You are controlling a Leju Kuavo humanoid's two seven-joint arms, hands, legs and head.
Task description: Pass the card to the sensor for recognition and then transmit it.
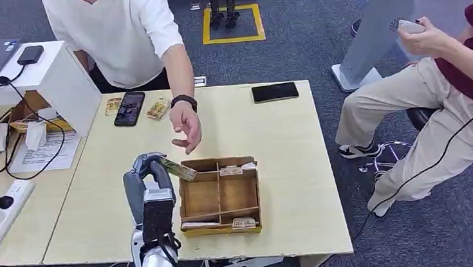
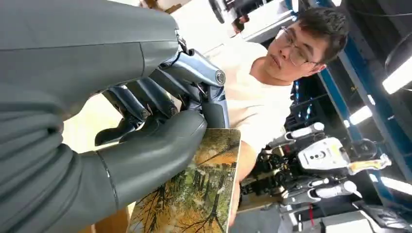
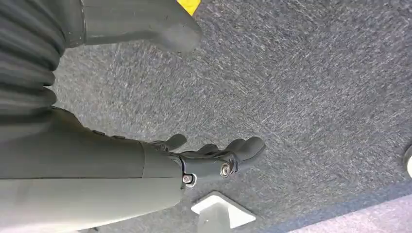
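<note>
While the left hand [image 1: 149, 173] is raised over the table [image 1: 273, 137], it pinches a card [image 1: 179, 169] between its thick thumb and darker fingers; the card sticks out past the fingertips, above the far-left corner of a wooden box [image 1: 220, 196]. Seen from the left wrist, the card [image 2: 197, 194] carries a picture of autumn trees, and the thumb [image 2: 150, 155] presses flat on its face. Just beyond the card, a person's hand [image 1: 186, 126] hangs open, palm down, near the card but not touching it. More cards lie in the box's compartments, to the right of the left hand. Farther off, past the person's hand, a phone [image 1: 129, 108] lies on the table. The right hand [image 3: 204, 158] hangs over grey carpet [image 3: 301, 87], fingers loosely apart and holding nothing.
</note>
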